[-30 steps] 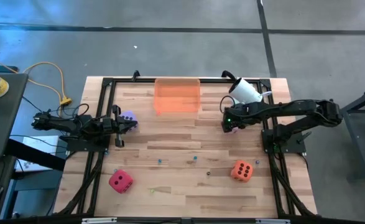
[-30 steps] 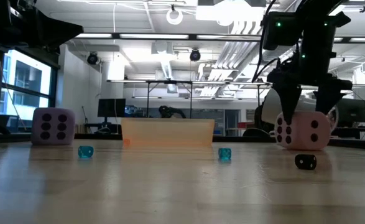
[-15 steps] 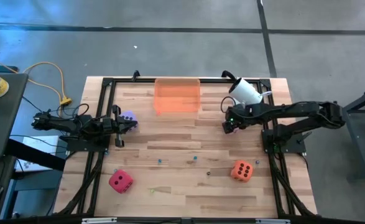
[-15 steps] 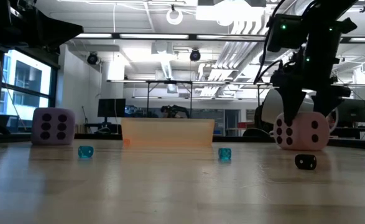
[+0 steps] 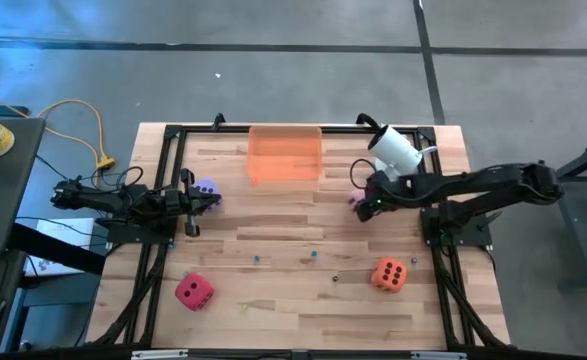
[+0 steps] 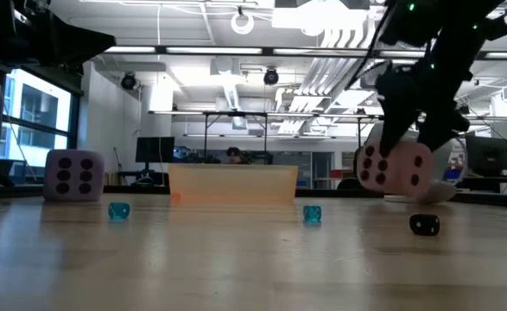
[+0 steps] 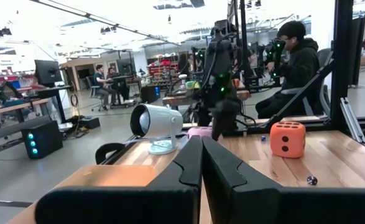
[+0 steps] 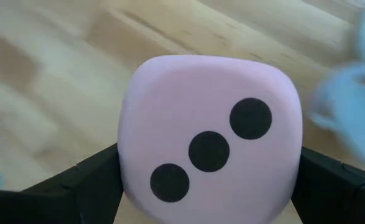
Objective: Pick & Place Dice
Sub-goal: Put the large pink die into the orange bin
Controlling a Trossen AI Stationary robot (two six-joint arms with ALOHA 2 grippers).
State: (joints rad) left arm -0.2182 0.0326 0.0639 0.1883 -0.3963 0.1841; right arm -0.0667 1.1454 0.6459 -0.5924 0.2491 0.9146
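Right gripper sits over the right-centre of the table, its two dark fingers clamped on either side of the pink die. In the low view that die is tilted and clear of the wood, held just above the tabletop; the wrist view shows its three-pip face turned toward the camera. A white lamp-like device stands just behind the right gripper, near the table's far right corner. Open orange box lies at the far edge, centre. Orange die rests on the wood nearer the front right, well apart from the gripper. Red die rests at the front left. Left gripper waits at the left side with fingers pressed together, the purple die just beside it. Small teal dice and a small black one are scattered mid-table.
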